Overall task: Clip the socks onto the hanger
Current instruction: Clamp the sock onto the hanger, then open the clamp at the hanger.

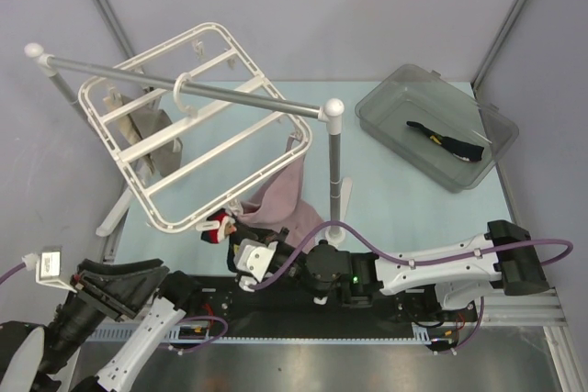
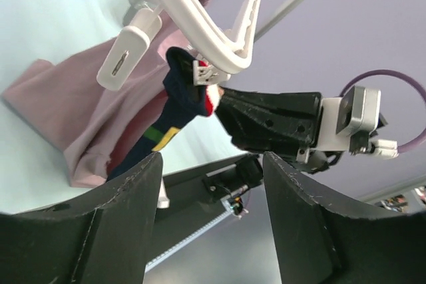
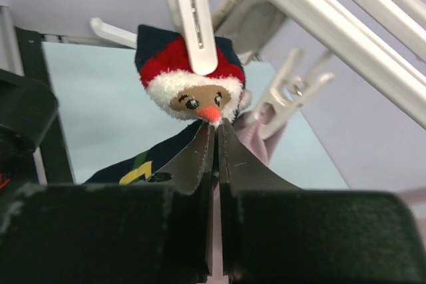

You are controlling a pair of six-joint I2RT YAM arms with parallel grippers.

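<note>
The jaws of the right gripper (image 3: pixel 216 128) are pressed together, their tips nipping the sock (image 3: pixel 163 74) just under the orange nose of its face patch. This probably keeps the fabric up at the clip (image 3: pixel 194 18), which sits over the patch's red cap. The left gripper (image 2: pixel 212 161) has its fingers wide apart and empty, near and to the left, likely held back so the clip can bite. The sock hangs at the near corner of the hanger (image 2: pixel 193 21), in front of the pink cloth (image 2: pixel 80 104). It is dark navy, with a fuzzy red-and-white face patch and a yellow-and-green band lower down, and it is limp below the clip. The second sock (image 1: pixel 446 142) lies in the grey bin (image 1: pixel 390 98) at the far right.
</note>
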